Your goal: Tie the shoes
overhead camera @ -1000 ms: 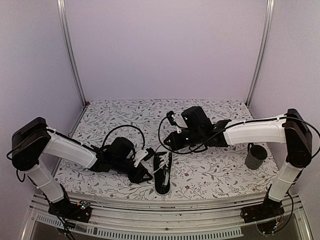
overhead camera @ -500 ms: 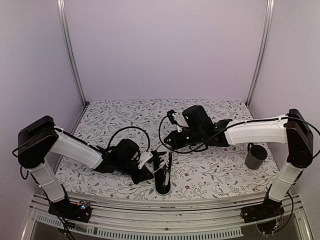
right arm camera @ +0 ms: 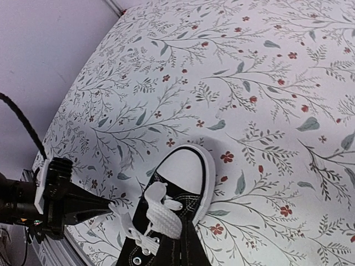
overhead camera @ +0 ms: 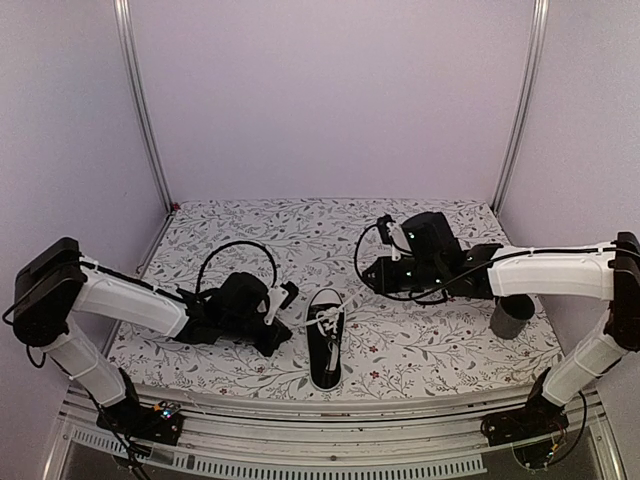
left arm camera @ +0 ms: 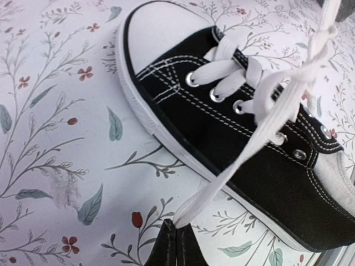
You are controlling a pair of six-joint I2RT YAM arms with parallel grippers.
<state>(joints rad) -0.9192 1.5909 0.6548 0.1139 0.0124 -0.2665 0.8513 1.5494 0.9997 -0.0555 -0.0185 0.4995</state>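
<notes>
Black canvas sneaker [overhead camera: 325, 350] sits near the front edge of the table [overhead camera: 420, 340], between my arms, toe pointing away and bow not yet tied. My left gripper [left arm camera: 176, 239] is pinched fully closed on one white lace [left arm camera: 244, 149], drawn taut; next, I judge, it must pull outward, away from the shoe. My right gripper [overhead camera: 380, 272] is closed too, well apart from the shoe, and it holds the other end of the lace.

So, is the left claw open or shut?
Shut on the white lace: the left claw is pinched closed, and the lace runs from its tip to the sneaker.
</notes>
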